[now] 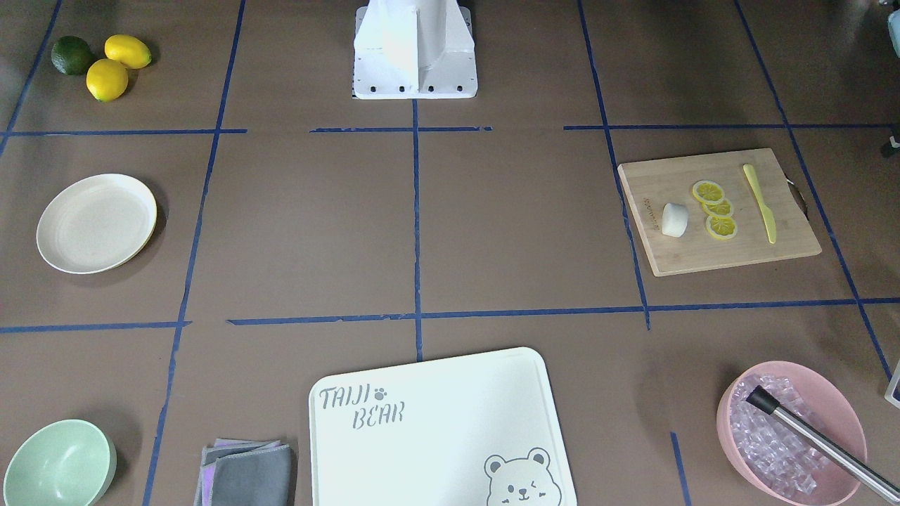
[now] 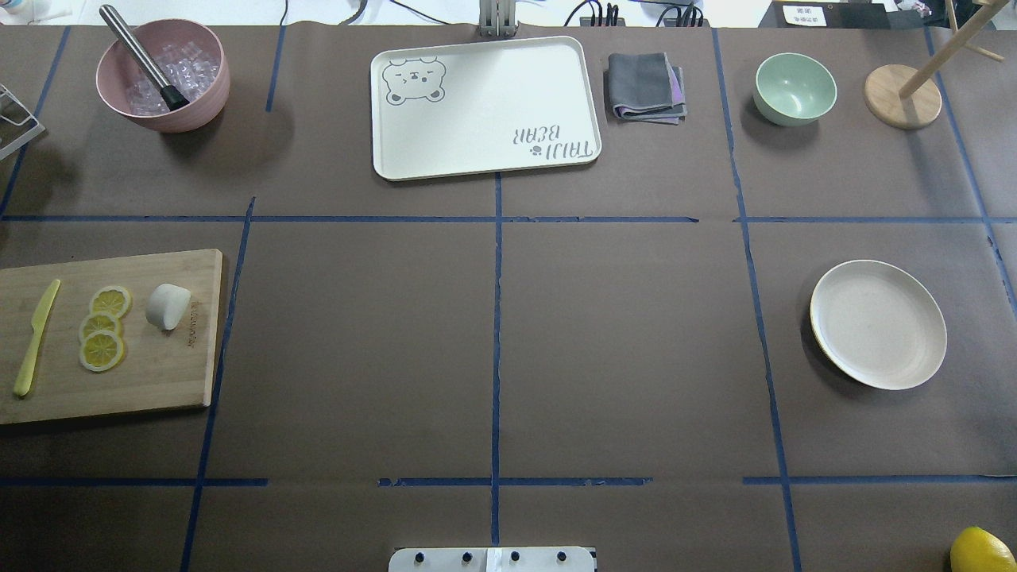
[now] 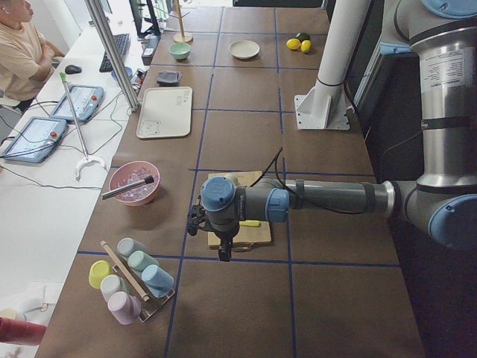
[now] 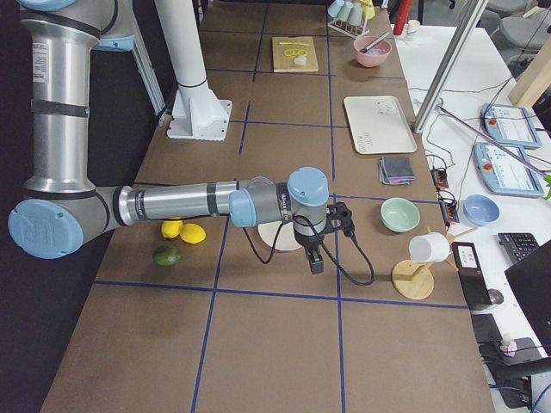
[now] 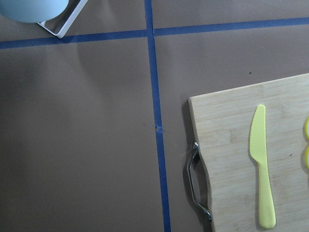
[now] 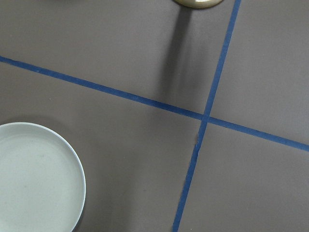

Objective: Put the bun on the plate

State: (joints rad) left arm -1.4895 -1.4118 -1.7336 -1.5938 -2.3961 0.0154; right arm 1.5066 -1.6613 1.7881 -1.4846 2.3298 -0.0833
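While neither arm is touching anything, the small white rounded bun is sitting on the pale wooden cutting board on the robot's left. It is lying just beside three yellow lemon slices, with a yellow plastic knife lying past them. The round cream-white plate is waiting bare on the robot's right, well apart from the bun across the brown paper-covered table. That split looks deliberate: each piece is lying within one arm's reach, so the carry is probably going to span the middle.

The left pincer is hovering over the board's outer end, its camera looking down on the knife and the board's metal handle. The right pincer is hanging near the plate. Both are wide open.

Blue tape lines are dividing the table into squares. A person in a beige shirt is sitting at a white bench alongside.
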